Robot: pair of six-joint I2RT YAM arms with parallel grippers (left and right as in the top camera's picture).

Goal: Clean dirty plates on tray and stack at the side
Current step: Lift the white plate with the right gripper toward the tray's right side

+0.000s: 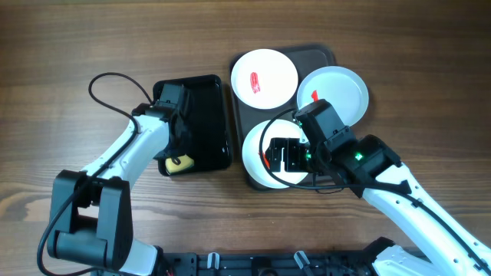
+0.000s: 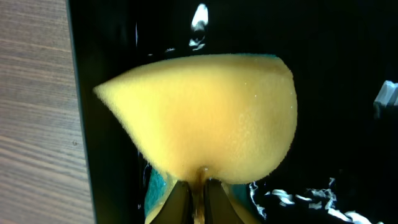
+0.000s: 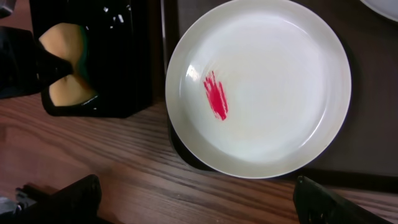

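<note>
Yellow sponge [image 2: 205, 118] is pinched in the left gripper [image 2: 198, 190], in the black tub [image 2: 342, 93]. Over a red-smeared white plate [image 3: 261, 87] on the tray [image 1: 318, 54], the right gripper [image 1: 286, 156] hangs wide open. A bad grab could tip that plate off the edge.

The left gripper [image 2: 198, 198], centre-left in the overhead view, pinches a yellow foam sponge [image 2: 205, 118]; the right gripper [image 3: 199, 202], lower centre, hangs spread wide.

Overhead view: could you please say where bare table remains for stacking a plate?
Bare wood lies right of the tray, past the rightmost plate, and beyond the far edge of the black tub. The tray is crowded; the tub-tray gap is narrow.
</note>
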